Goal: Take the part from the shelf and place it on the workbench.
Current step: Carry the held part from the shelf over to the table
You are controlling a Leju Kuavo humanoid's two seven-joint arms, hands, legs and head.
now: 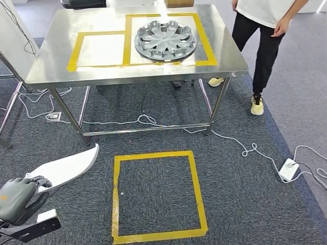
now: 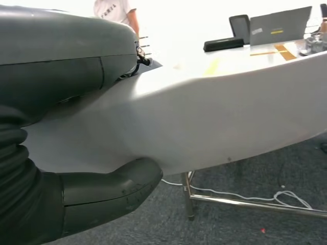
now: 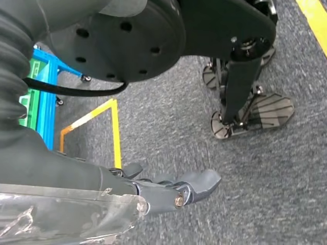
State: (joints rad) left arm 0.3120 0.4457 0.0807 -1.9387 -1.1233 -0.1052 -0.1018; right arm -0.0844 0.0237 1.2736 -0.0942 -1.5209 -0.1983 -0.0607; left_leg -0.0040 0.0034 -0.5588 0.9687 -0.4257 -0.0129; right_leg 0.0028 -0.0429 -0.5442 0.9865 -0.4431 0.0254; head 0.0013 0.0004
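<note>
My left hand is low at the front left and grips one end of a long white curved part, which points toward the steel workbench. In the left wrist view the thumb sits under the white part and the hand's grey back lies over it. The workbench carries two yellow-taped rectangles; the left one is bare and a silver wheel cover lies in the right one. My right hand hangs over the carpet with its fingers stretched out, holding nothing.
A person stands at the workbench's far right corner. A yellow tape square marks the carpet in front of me. White cables and a power strip lie on the floor. A blue and green rack stands behind me.
</note>
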